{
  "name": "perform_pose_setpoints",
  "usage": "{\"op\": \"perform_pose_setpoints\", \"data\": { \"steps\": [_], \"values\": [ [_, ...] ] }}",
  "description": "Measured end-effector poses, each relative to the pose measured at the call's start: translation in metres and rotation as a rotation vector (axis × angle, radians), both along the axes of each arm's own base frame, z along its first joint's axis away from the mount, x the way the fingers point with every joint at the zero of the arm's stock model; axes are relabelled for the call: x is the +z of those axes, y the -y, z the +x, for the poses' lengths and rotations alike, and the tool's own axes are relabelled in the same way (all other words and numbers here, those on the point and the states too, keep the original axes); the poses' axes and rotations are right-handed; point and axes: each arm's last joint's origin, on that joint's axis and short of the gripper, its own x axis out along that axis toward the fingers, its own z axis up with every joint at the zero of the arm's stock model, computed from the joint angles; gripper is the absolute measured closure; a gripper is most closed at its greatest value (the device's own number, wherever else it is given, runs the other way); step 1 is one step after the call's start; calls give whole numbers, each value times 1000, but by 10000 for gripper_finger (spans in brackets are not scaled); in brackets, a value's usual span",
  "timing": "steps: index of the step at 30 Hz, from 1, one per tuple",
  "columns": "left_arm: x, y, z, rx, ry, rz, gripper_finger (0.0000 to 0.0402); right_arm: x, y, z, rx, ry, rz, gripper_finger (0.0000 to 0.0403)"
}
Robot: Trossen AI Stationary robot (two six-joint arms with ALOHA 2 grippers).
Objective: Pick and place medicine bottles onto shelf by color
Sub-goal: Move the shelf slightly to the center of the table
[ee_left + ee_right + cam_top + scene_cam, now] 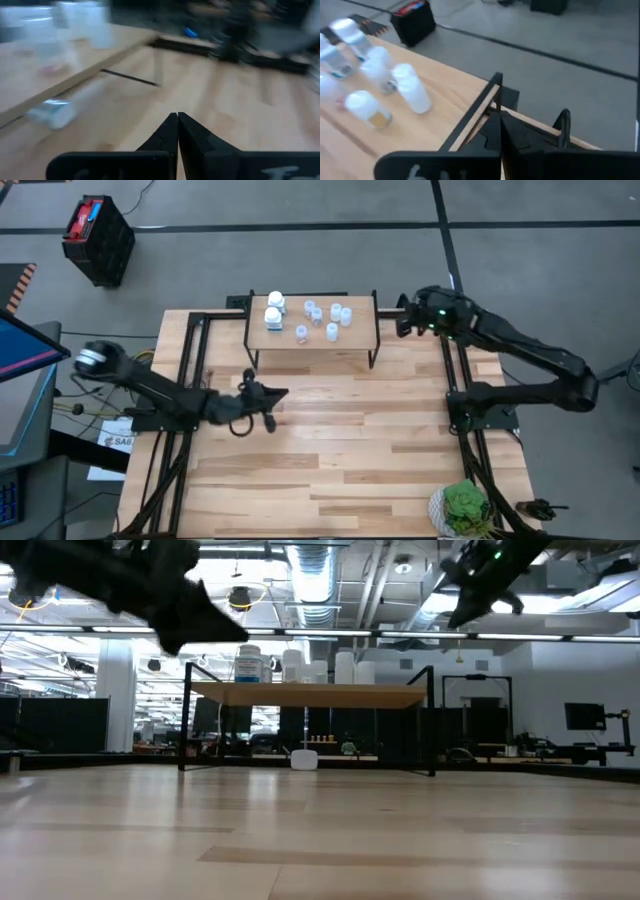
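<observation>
Dark and empty, the left gripper [278, 393] hangs left of centre in the high view, fingers pressed together, just below the shelf [360, 338]. On that light-wood board at upper centre stand the medicine bottles [318, 317], white ones left, pale ones right. One white bottle [304, 759] lies beneath it. At upper right, the right gripper [404, 318] hovers beside the shelf's edge, fingers together, holding nothing.

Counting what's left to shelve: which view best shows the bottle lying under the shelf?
The left wrist view: the fallen bottle lies blurred beside the shelf edge. The low view shows it small beneath the shelf; the high and right wrist views hide it.
</observation>
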Motion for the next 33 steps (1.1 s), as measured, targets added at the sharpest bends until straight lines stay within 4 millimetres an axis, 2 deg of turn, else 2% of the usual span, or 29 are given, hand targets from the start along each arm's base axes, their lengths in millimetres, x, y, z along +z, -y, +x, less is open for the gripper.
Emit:
{"op": "perform_pose_setpoints", "data": {
  "steps": [3,5,8,11,17,24,29,33],
  "values": [
    [-30,7,10,160,39,38,401,10,-12,-11,37,24,-42,393],
    [-49,9,23,161,7,48,402,14,-18,-18,56,30,-52,393],
    [-70,10,50,113,-44,93,401,17,-25,-24,82,26,-67,392],
    [-82,4,80,191,-85,198,400,17,-30,-28,100,21,-66,392],
    [-87,-15,120,368,-290,439,363,10,-36,-29,133,-62,-22,392],
    [-80,-21,139,448,-483,536,286,5,-37,-32,134,-112,3,391],
    [-79,-33,148,400,-429,334,236,4,-38,-32,140,-128,10,390],
    [-81,-28,141,394,-492,338,222,-1,-46,-29,197,-174,31,390]
  ]
}}
